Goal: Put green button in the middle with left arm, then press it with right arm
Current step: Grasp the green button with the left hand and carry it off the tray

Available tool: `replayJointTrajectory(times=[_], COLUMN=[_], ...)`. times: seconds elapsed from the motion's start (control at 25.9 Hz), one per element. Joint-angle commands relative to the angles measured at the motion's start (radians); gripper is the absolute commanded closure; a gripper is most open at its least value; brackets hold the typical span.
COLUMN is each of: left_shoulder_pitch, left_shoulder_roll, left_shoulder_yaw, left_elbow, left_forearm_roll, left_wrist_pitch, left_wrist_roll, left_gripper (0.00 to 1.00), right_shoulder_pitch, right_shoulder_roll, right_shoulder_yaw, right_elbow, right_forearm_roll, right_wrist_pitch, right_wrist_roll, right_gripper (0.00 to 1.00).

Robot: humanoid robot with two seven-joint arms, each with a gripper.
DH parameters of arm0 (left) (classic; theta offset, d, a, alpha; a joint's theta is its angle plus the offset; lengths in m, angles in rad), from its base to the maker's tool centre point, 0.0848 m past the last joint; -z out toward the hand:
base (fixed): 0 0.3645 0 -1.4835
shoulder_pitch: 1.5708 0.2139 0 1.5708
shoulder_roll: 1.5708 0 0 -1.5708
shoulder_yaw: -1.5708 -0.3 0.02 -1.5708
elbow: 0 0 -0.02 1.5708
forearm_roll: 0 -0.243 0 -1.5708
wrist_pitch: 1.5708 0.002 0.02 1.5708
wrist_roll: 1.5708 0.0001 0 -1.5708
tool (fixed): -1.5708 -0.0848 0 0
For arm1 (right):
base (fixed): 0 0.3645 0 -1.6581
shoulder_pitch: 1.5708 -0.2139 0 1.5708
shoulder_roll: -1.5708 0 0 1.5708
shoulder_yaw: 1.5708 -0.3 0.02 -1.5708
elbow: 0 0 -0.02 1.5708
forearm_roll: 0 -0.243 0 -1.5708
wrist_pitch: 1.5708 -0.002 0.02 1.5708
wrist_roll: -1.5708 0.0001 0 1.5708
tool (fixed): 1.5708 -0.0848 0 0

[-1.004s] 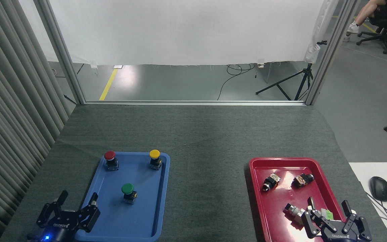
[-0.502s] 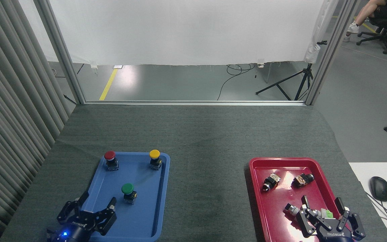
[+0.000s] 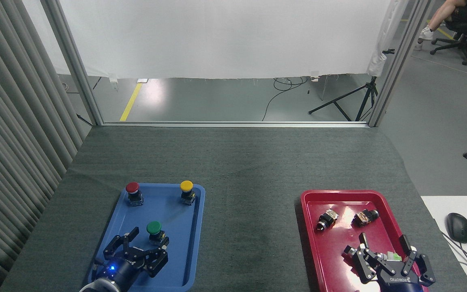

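**Left claw closing in on green button**

Moved forward and inward over the blue tray (image 3: 195,243) since a second ago: left claw (image 3: 148,238), spread wide, fingertips now flanking the green button (image 3: 154,232) without clear contact. Right fingertip just beside the button's black body; left fingertip a little apart on the other side. Green button upright in the tray's near half, not yet on the bare grey mat of the table (image 3: 249,202). Red button (image 3: 133,192) and yellow button (image 3: 187,191) upright at the tray's far corners, unchanged. Also shifted forward: right claw (image 3: 383,245), spread wide above the near end of the red tray (image 3: 310,227), hovering over a metal switch part (image 3: 350,252). Two more small switch parts lying further back in that tray.
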Motion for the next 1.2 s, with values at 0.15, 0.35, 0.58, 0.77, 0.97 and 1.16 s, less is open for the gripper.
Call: replayJointTrajectory(times=[0.15, 0.35, 0.58, 0.77, 0.97, 1.16], left_shoulder_pitch=[-0.038, -0.055, -0.049, -0.052, -0.124, -0.276], left_shoulder_roll=[-0.015, -0.030, -0.013, 0.002, -0.038, -0.174], left_shoulder_yaw=[-0.011, -0.011, -0.012, -0.011, -0.081, -0.268], left_elbow=[0.059, 0.095, 0.090, 0.069, 0.012, 0.112], left_forearm_roll=[0.000, 0.002, -0.002, 0.005, 0.000, -0.017], left_wrist_pitch=[0.025, 0.034, 0.016, -0.108, -0.133, -0.122], left_wrist_roll=[-0.001, -0.001, 0.005, 0.042, 0.051, 0.047], left_gripper=[0.01, 0.31, 0.80, 1.00, 1.00, 1.00], right_shoulder_pitch=[-0.016, -0.064, -0.071, -0.068, -0.068, -0.068], right_shoulder_roll=[-0.025, -0.051, -0.051, -0.057, -0.057, -0.057], right_shoulder_yaw=[0.005, 0.002, -0.009, -0.015, -0.028, -0.029], right_elbow=[0.007, 0.014, 0.014, 0.014, 0.015, 0.017], right_forearm_roll=[-0.007, -0.060, -0.062, -0.062, -0.062, -0.062], right_wrist_pitch=[0.002, 0.003, -0.011, -0.011, -0.024, -0.024], right_wrist_roll=[-0.006, -0.003, -0.003, -0.003, -0.003, -0.003], right_gripper=[0.00, 0.00, 0.00, 0.00, 0.00, 0.00])
